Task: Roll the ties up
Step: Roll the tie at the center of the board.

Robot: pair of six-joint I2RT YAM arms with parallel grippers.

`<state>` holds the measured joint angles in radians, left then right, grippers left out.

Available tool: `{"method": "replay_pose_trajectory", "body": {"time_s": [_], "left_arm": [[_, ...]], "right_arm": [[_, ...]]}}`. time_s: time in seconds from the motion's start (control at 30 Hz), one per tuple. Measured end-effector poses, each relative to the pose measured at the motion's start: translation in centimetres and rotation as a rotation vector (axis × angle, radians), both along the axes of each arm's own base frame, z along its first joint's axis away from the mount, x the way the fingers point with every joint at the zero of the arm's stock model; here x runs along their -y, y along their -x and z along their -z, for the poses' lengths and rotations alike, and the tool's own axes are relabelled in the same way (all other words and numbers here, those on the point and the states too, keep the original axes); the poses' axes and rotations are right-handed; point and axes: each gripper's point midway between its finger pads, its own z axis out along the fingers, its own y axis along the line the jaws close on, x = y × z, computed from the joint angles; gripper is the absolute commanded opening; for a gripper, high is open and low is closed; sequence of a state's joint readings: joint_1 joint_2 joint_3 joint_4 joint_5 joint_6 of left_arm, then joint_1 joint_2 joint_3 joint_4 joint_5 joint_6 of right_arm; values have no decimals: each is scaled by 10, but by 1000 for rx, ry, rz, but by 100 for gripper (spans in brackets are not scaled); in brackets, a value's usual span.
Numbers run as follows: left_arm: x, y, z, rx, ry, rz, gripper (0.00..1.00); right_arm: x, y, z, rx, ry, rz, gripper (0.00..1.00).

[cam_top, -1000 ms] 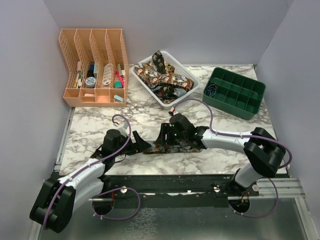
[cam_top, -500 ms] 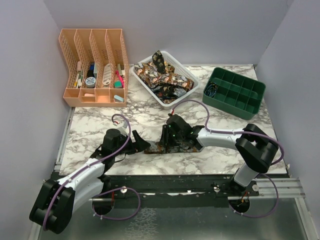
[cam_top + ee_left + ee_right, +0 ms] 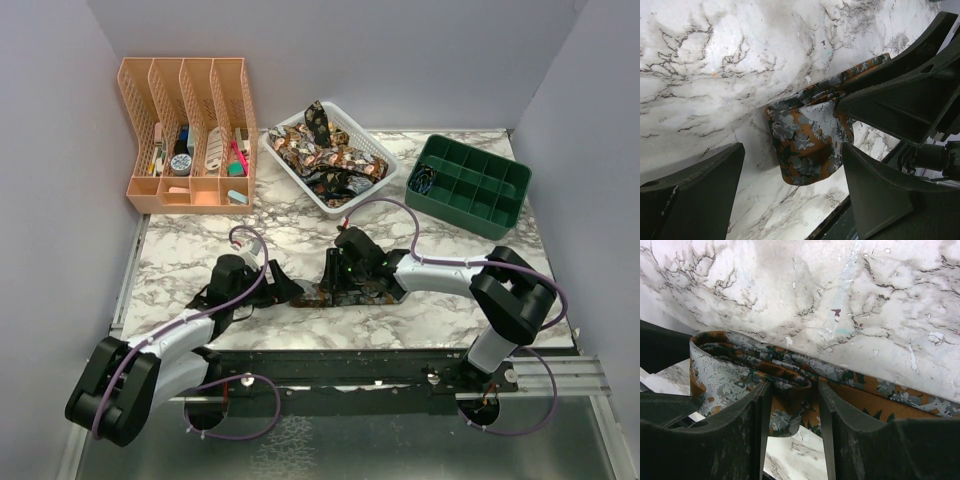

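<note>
Table (image 3: 300,225) contents: file organizer (image 3: 185,130) back left; basket (image 3: 372,140) back centre, ties (image 3: 320,160) piled inside; compartment tray (image 3: 470,185) back right; one tie (image 3: 365,296) front centre, on tabletop.

I can read no word, number or brand anywhere here. The small things standing in my orange rack (image 3: 170,203), at the far left corner of the table (image 3: 290,225), seem to carry labels, but they are too small to make out. The tie (image 3: 807,142) shows only its pattern, no lettering that I can tell.
</note>
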<state>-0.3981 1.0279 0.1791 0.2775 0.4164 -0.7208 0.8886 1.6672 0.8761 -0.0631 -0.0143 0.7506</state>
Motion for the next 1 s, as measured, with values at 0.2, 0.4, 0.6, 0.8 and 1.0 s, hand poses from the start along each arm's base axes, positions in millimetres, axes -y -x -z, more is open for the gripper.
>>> {"method": "replay_pose_trajectory", "body": {"time_s": [0.2, 0.4, 0.6, 0.8, 1.0], "left_arm": [[4, -5, 0, -16, 26, -15, 74], [6, -6, 3, -54, 48, -38, 68], [8, -8, 4, -65, 60, -45, 67], [12, -7, 5, -69, 64, -32, 66], [14, -6, 3, -70, 75, -27, 72]], "right_arm": [[-1, 1, 0, -1, -2, -13, 47], [-1, 2, 0, -2, -3, -17, 47], [-1, 2, 0, -1, -3, -18, 48], [-1, 2, 0, 1, 0, -22, 49], [-1, 2, 0, 2, 0, -23, 49]]}}
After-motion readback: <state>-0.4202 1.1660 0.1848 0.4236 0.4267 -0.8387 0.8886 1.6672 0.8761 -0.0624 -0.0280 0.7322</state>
